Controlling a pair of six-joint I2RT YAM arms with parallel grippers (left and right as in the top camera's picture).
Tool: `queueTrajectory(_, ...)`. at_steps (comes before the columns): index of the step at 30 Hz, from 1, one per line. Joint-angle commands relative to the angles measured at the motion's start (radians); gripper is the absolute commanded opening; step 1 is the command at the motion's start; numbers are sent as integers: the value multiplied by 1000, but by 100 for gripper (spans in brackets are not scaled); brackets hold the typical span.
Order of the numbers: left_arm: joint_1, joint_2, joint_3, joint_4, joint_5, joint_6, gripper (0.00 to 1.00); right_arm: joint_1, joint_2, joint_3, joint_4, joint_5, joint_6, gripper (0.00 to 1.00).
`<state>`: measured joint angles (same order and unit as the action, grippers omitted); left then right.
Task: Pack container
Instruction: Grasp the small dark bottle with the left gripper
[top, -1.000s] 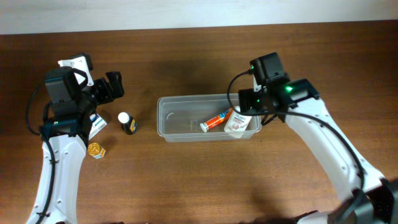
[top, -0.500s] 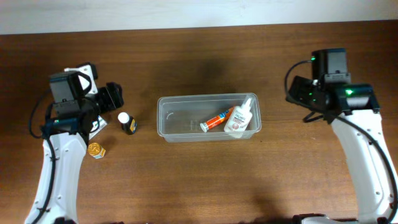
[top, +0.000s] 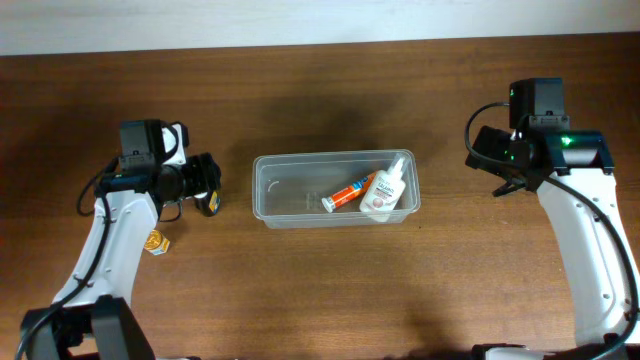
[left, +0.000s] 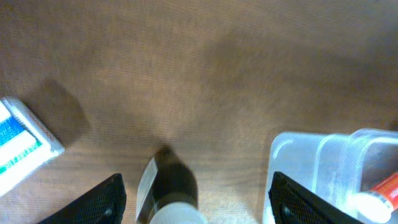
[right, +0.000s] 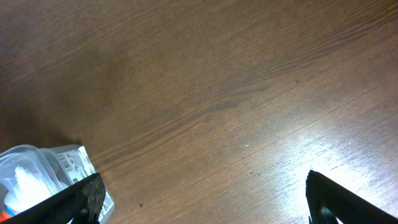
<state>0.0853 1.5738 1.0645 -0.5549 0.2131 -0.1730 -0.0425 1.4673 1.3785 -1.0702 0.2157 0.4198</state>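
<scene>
The clear plastic container (top: 270, 205) lies mid-table. It holds an orange tube (top: 347, 193) and a white bottle (top: 385, 190). My left gripper (top: 205, 186) is open, with a small dark bottle with a white cap (left: 171, 193) between its fingers; the fingers stand apart from it on both sides (left: 196, 208). The container's corner (left: 298, 162) shows to the right in the left wrist view. My right gripper (top: 492, 170) is open and empty, right of the container, over bare wood (right: 202, 205). The container's corner with the white bottle (right: 37, 171) shows at lower left in the right wrist view.
A white and blue box (left: 22, 149) lies left of the dark bottle. A small gold box (top: 155, 241) sits on the table near the left arm's elbow. The wooden table's far edge (top: 320, 40) meets a pale wall.
My left gripper has moved right and down around the dark bottle. My right gripper has let go of the white bottle in the container and drawn back to the right.
</scene>
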Motion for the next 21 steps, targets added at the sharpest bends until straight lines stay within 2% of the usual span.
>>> queueTrajectory(1, 0, 27, 16, -30, -2, 10, 74, -4, 5, 14, -5, -6, 11, 95)
queueTrajectory(3, 0, 29, 16, -39, -14, 10, 73, -4, 5, 14, -5, -6, 11, 95)
queueTrajectory(10, 0, 29, 16, -76, -57, 10, 61, -4, 5, 14, -8, -6, 11, 95)
queueTrajectory(16, 0, 29, 16, -78, -59, 10, 36, -4, 5, 14, -9, -6, 11, 95)
queueTrajectory(21, 0, 29, 16, -77, -64, 10, 25, -4, 5, 14, -9, -6, 11, 95)
